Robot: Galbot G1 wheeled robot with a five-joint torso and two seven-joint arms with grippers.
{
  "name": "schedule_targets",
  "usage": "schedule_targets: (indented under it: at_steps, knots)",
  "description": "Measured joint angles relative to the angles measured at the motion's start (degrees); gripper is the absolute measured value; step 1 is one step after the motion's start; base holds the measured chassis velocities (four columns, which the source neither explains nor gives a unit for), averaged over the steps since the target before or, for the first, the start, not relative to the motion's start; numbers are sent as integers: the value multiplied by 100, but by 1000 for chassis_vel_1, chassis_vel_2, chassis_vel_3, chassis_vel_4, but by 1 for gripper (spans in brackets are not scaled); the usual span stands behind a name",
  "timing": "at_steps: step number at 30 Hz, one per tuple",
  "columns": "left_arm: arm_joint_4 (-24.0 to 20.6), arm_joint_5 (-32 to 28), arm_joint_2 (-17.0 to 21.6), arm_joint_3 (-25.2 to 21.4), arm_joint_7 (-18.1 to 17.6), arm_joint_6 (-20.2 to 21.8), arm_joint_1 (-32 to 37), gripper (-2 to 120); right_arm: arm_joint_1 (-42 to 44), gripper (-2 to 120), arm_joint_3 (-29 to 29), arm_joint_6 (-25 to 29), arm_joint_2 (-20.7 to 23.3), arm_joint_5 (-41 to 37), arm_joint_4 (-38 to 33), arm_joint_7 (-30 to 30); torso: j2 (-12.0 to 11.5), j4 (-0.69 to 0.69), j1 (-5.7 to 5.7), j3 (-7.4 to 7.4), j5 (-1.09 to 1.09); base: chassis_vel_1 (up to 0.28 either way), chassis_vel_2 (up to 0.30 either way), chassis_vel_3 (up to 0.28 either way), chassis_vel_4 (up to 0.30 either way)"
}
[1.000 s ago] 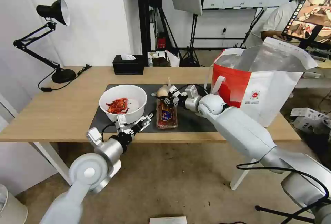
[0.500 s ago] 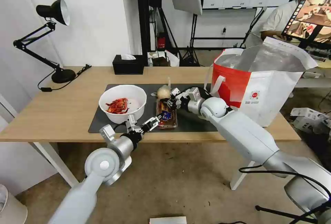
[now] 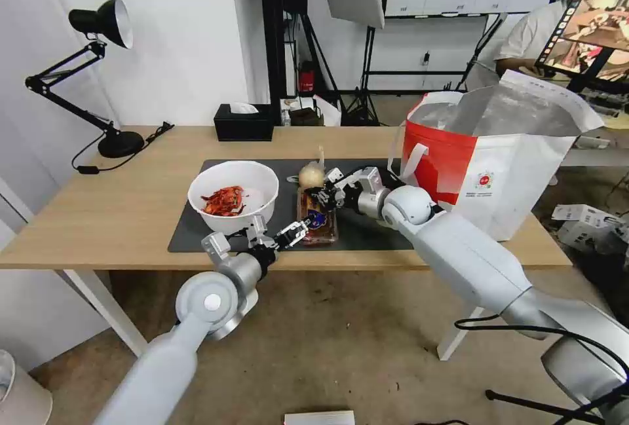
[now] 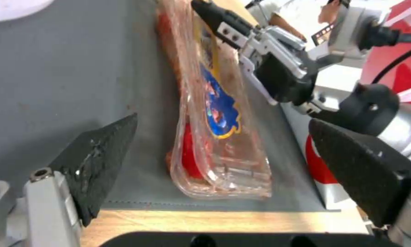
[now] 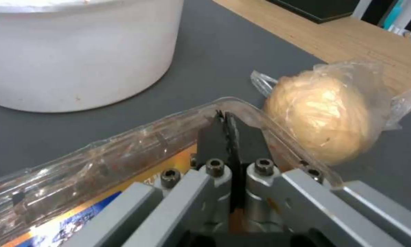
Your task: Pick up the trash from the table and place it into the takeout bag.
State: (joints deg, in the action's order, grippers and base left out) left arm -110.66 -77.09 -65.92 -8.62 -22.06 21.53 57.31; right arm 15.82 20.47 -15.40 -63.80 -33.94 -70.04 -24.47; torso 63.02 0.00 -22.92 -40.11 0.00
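The clear clamshell tray (image 3: 318, 219) lies on the dark mat (image 3: 367, 228) of the table (image 3: 98, 215), between the white bowl (image 3: 234, 194) of red scraps and the takeout bag (image 3: 504, 163). My right gripper (image 3: 325, 197) is shut at the tray's far end, its fingertips (image 5: 226, 118) pinched at the clear rim (image 5: 100, 161). The knotted bag with the beige lump (image 5: 322, 116) sits just beyond it. At the tray's near end (image 4: 214, 113) my left gripper (image 4: 221, 123) is open. One finger (image 4: 100, 154) stands on each side of the tray without touching it.
A black tissue box (image 3: 244, 122) stands at the table's back edge and a black desk lamp (image 3: 105, 84) at the back left. The bag's red side (image 4: 409, 41) rises close behind the right arm. Bare wood lies left of the mat.
My left gripper has slid right along the table's front edge from under the bowl to the tray's near end. The right gripper has barely moved at the tray's far end.
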Motion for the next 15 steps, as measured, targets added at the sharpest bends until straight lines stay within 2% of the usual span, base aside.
schedule_targets:
  at_steps: [15]
  knots:
    - [148, 17, -51, 125, -142, 2, -142, 97, 50, 0, -14, 5, 74, -23, -106, -10, 0, 0, 0, 0, 0, 0, 0, 0, 0]
